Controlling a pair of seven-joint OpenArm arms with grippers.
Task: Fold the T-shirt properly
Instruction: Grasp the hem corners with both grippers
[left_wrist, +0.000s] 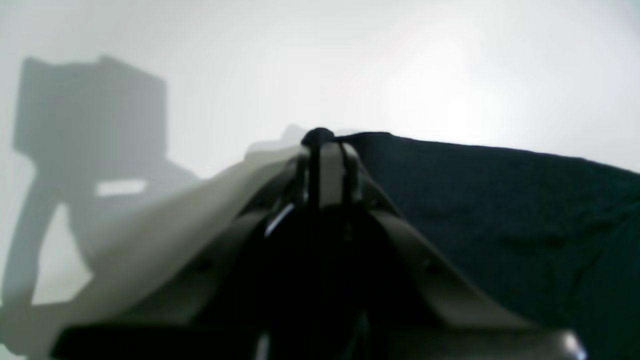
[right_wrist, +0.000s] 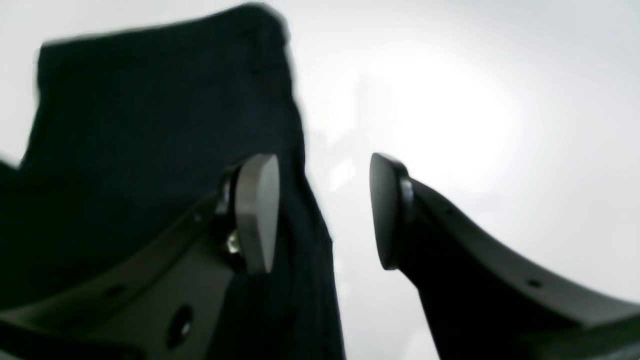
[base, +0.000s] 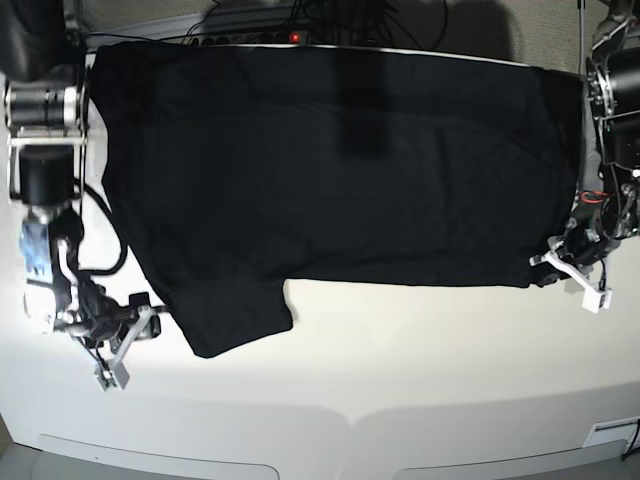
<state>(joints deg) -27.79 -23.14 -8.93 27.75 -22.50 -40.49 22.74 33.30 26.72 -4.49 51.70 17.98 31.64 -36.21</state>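
The black T-shirt lies spread flat on the white table, plain side up; no print shows. One sleeve sticks out toward the front left. My left gripper is at the shirt's front right corner. In the left wrist view the left gripper is shut with a bit of black cloth pinched at its tips. My right gripper is just left of the sleeve. In the right wrist view the right gripper is open, one pad over the shirt edge, the other over bare table.
Cables and a power strip run along the table's far edge behind the shirt. The arm bases stand at the far left and far right corners. The table's front edge is curved.
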